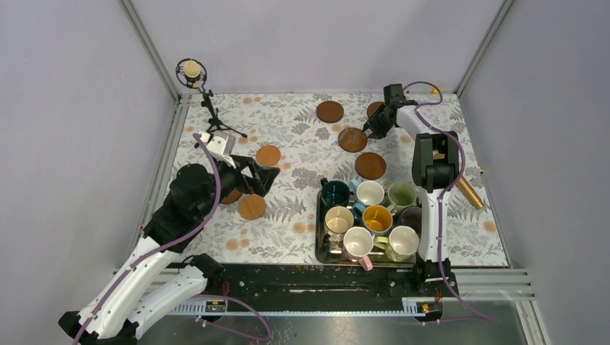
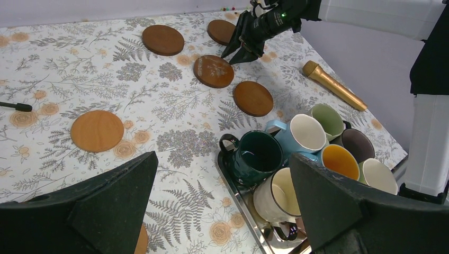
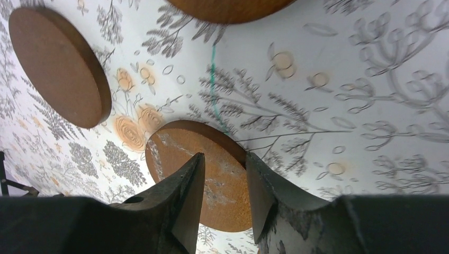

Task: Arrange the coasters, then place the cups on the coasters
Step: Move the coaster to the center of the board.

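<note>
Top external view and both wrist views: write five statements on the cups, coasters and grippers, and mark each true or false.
1. All the cups stand in the steel tray. True.
2. The left gripper holds a coaster. False: it is open wide and empty.
3. The right gripper is over the mottled coaster. True.
4. The gold microphone lies in the tray. False: it lies on the table, right of the tray.
5. A cup stands on the light orange coaster. False: that coaster is bare.
</note>
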You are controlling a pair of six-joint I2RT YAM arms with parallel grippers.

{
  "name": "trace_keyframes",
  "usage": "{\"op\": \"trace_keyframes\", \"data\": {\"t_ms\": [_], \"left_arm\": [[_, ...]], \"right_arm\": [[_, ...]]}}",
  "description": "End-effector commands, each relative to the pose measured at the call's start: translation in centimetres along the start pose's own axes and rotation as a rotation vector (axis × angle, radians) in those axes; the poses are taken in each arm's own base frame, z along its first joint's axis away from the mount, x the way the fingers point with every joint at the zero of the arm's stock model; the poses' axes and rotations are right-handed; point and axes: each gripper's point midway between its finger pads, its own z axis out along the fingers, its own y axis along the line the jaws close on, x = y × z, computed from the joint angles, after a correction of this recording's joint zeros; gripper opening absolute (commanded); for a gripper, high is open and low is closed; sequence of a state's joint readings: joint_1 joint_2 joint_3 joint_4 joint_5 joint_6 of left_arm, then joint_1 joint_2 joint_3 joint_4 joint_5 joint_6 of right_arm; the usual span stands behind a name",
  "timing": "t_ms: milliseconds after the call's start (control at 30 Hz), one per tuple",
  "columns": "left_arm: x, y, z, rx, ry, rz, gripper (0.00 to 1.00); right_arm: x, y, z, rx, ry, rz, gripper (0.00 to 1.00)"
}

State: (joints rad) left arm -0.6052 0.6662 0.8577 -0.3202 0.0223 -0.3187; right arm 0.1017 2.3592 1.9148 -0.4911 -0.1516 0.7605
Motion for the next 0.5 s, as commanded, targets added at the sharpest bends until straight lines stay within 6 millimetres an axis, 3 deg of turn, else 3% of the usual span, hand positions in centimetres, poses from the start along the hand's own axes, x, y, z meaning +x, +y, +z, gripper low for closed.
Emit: {"op": "trace_keyframes", "data": {"t_ms": [0, 267, 467], "left_arm": [[-1.7, -0.5, -0.2, 0.018, -0.069, 0.001, 0.99], [-1.8, -0.6, -0.3, 0.02, -0.072, 0.0, 0.99], [-1.7, 0.1, -0.1, -0.02, -0.068, 0.003, 0.99]], "right_arm": [[2.0, 2.7, -1.4, -0.039, 0.03, -0.01, 0.42], [4.9, 5.6, -1.7, -0.071, 0.049, -0.046, 0.42], [8.5, 8.3, -1.4, -0.114, 0.09, -0.089, 0.41]]}}
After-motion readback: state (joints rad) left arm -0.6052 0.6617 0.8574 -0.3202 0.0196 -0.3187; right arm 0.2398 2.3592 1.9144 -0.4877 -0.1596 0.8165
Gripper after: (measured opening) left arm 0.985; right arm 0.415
